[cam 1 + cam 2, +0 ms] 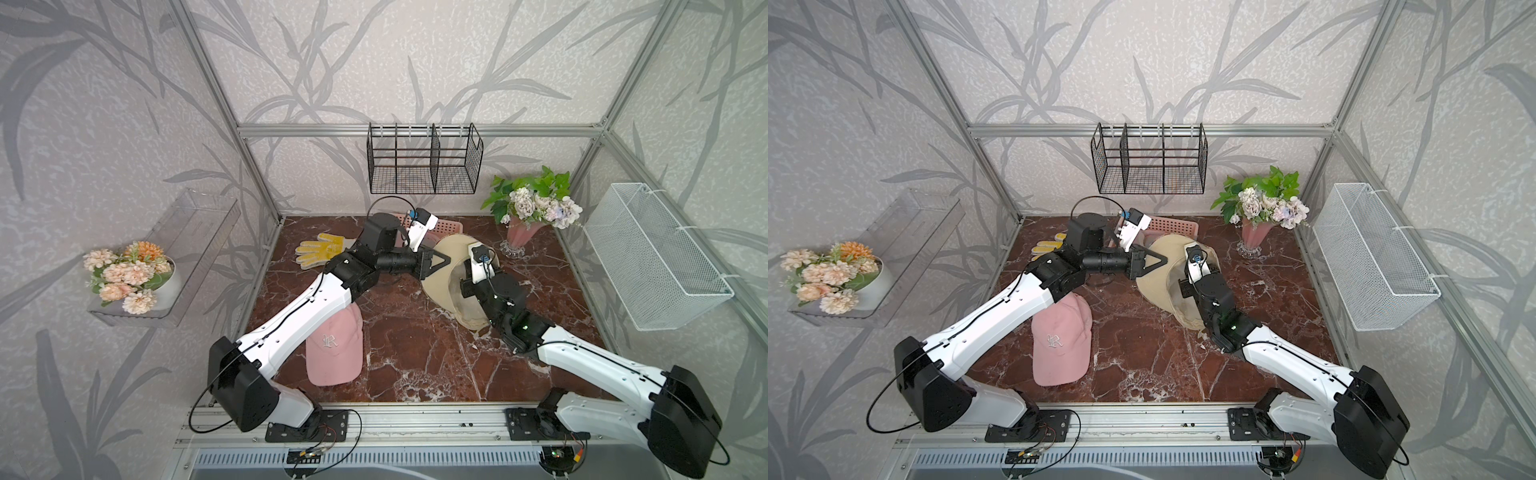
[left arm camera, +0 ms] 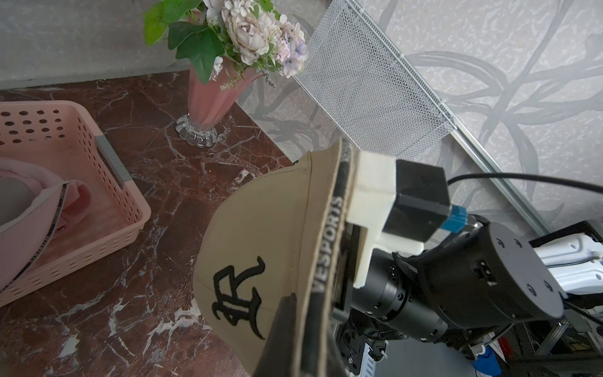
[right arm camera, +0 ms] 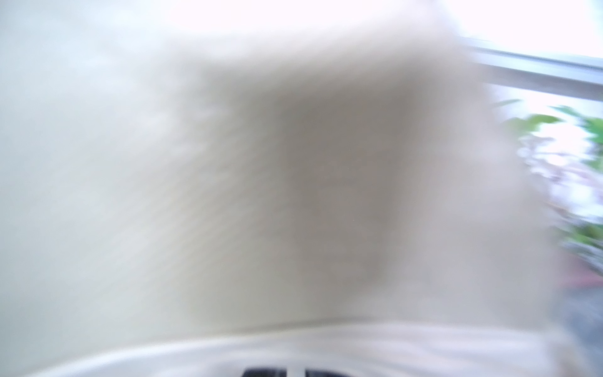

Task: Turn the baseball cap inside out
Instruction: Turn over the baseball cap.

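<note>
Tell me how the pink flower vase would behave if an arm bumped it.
The pink vase would probably tip rather than slide: it stands on a small glass foot and flares upward under a wide bouquet. It looks like glass, so likely fragile and heavyish for its size. The polished marble tabletop might let it skid slightly first.

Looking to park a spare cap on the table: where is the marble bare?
The widest bare marble lies at the front, between the pink cap and the right arm. A smaller patch runs from the vase forward along the right wall. The back is crowded: glove, pink basket, beige cap.
</note>
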You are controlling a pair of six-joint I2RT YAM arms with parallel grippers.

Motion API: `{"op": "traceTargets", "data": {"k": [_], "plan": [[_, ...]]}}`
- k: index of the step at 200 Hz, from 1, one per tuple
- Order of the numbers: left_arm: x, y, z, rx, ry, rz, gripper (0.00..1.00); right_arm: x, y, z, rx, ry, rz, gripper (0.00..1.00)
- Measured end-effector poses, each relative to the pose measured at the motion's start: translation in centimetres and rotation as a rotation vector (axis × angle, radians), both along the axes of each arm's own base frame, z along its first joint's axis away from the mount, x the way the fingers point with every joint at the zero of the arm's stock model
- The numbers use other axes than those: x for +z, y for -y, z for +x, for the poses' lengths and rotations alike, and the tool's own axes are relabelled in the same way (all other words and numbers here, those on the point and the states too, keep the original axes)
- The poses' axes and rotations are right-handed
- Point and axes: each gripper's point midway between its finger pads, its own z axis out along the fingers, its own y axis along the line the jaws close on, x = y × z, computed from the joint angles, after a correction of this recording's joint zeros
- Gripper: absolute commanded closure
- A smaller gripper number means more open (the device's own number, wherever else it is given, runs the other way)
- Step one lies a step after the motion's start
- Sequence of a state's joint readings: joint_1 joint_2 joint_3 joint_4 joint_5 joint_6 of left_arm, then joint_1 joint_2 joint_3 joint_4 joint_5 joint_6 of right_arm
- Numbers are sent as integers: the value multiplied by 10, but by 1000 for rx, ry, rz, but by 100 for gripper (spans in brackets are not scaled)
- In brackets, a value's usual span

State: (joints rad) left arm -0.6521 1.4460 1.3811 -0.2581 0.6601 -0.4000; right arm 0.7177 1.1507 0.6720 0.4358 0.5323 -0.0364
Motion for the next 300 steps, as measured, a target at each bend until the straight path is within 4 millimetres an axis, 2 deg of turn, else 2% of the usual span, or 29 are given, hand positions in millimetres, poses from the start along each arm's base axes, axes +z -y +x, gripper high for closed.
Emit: {"op": "traceTargets", "data": {"k": [47, 80, 106, 140, 167, 203, 228, 254, 300], "plan": [[-5, -1, 1, 9, -14, 14, 100, -18, 30, 0, -165, -33, -28, 85], [-6, -1, 2, 13, -15, 17, 100, -23, 32, 0, -172, -46, -41, 85], [-7, -3, 5, 31, -11, 23, 100, -21, 11, -9, -15, -51, -19, 83], [-7, -7, 11, 55, -7, 27, 100, -16, -36, -34, 307, -78, 34, 82], [-5, -9, 16, 74, 2, 23, 100, -38, -63, -52, 485, -184, 53, 82], [-3, -15, 24, 107, -5, 13, 100, -65, -80, -69, 599, -321, 74, 82], [-3, -18, 26, 115, -11, 12, 100, -74, -83, -73, 618, -370, 74, 82], [-3, -18, 26, 115, -8, 10, 100, -73, -79, -69, 589, -367, 65, 83], [-3, -17, 26, 108, -4, 11, 100, -54, -47, -39, 361, -232, -6, 88]]}}
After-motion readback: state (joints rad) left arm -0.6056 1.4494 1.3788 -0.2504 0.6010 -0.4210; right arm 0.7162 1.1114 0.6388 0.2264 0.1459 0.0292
